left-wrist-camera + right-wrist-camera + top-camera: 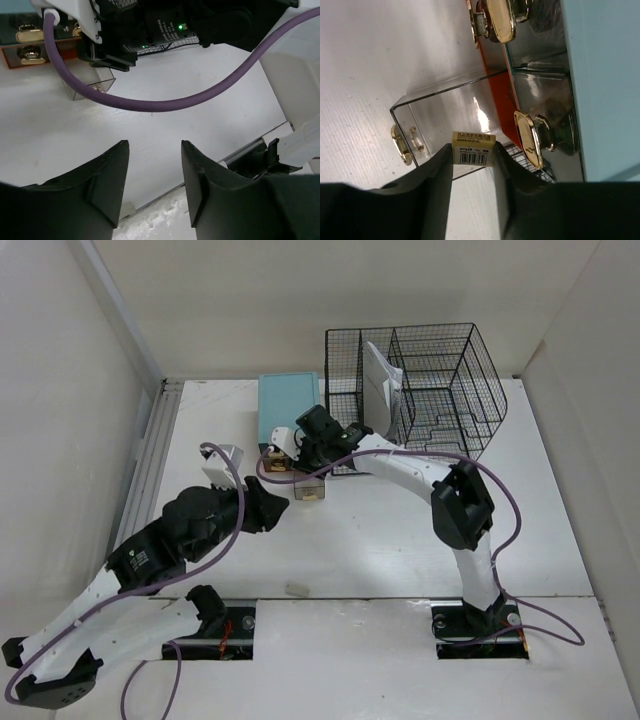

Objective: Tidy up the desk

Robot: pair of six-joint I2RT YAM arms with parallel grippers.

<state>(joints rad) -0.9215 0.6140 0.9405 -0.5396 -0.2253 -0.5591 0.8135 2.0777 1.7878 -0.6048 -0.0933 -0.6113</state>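
Note:
The white desk [400, 540] carries a teal drawer box [290, 405] at the back. One clear drawer [445, 120] with a gold handle [400, 145] is pulled out of it onto the desk; it also shows in the top view [312, 492]. My right gripper [472, 155] is opening to release a small yellow-and-white block with a barcode label [472, 142], just above the open clear drawer. In the top view the right gripper [290, 450] is at the box's front. My left gripper [152, 175] is open and empty above bare desk, just left of the drawer [92, 82].
A black wire-mesh rack [440, 380] with a white paper [380, 380] stands at the back right. A metal rail [150, 455] runs along the desk's left edge. A small white piece [296, 590] lies near the front edge. The box has an orange drawer [500, 95].

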